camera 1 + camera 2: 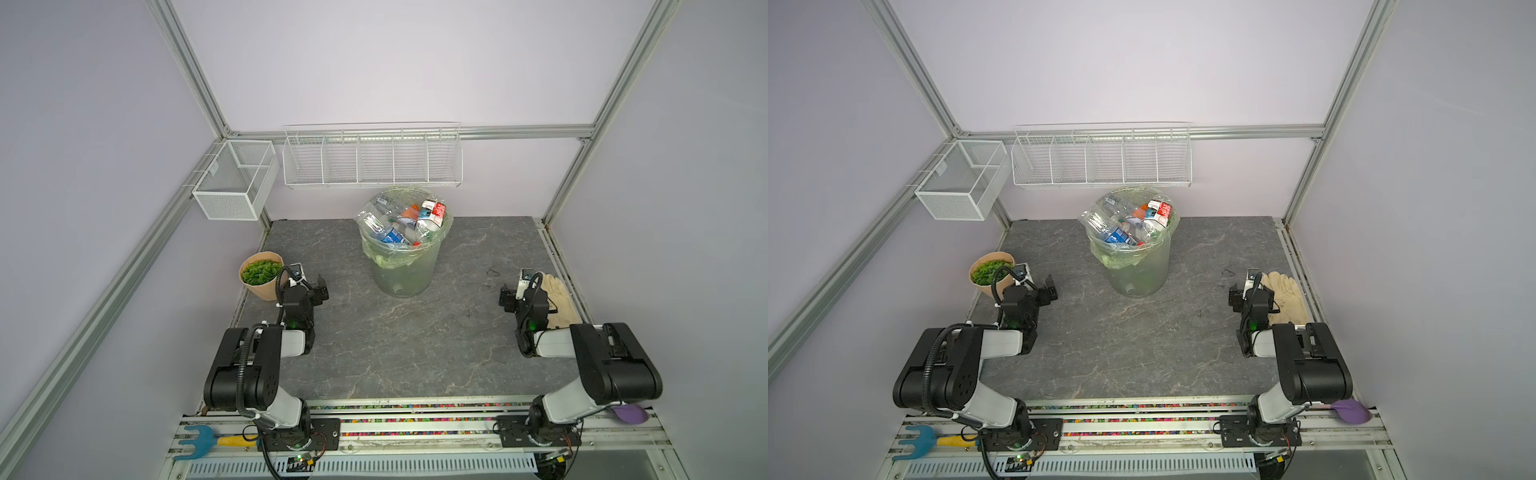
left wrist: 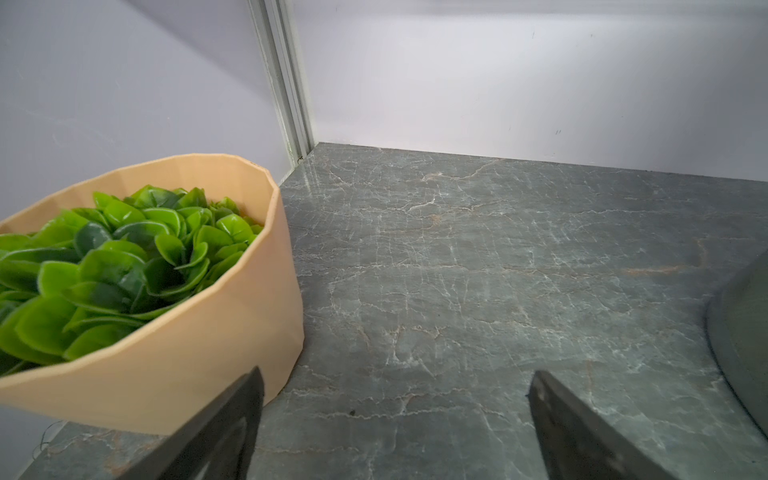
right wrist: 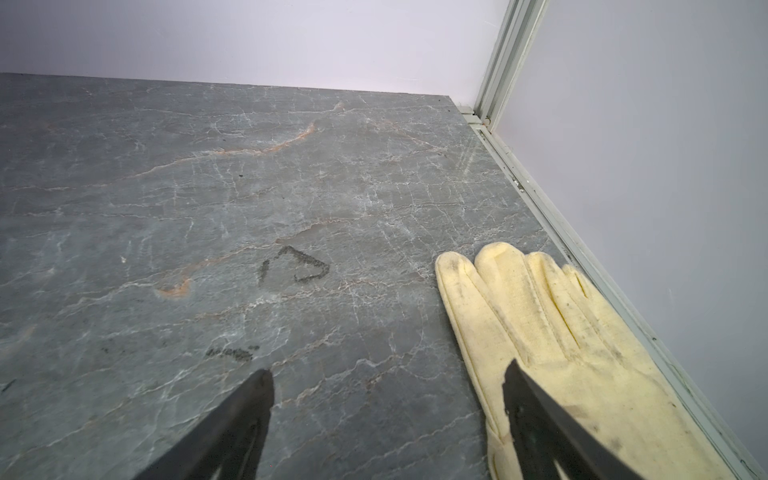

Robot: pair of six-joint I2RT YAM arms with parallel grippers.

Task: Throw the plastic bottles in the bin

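Both arms are folded low at the near corners of the table (image 1: 415, 340), with their elbows bent up. The left arm sits by the left edge, and the left gripper (image 1: 319, 291) is just beside the plant pot (image 1: 261, 291). The right arm sits by the right edge, and the right gripper (image 1: 507, 297) is just beside the glove (image 3: 561, 332). There is lots of room between the arms and the bin (image 1: 401, 274). Both grippers are wide open and hold nothing. The bin stands at the back, in the middle. The bottles (image 1: 409, 224) are piled inside it, right up to the top.
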